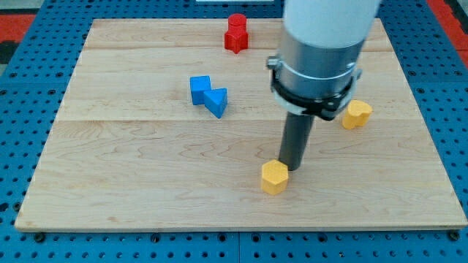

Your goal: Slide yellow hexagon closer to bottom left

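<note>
- The wooden board (146,183) fills most of the view, lying flat on a blue surface (22,80)
- My rod (298,139) drops from the right of centre; my tip (294,169) has no jaws, so there is nothing to part or close
- The yellow hexagon (274,177) sits near the front, right of centre, touching my tip's near left side; compact, with no clear long axis
- A blue block (208,95) lies left of centre
- A red block (236,33) stands at the far edge
- A second yellow block (357,115) rests at the right

a robotics lab bench: a pale wooden board (146,190) lies on blue perforated matting (22,88), with small coloured test blocks and a robot arm (322,51) above.
</note>
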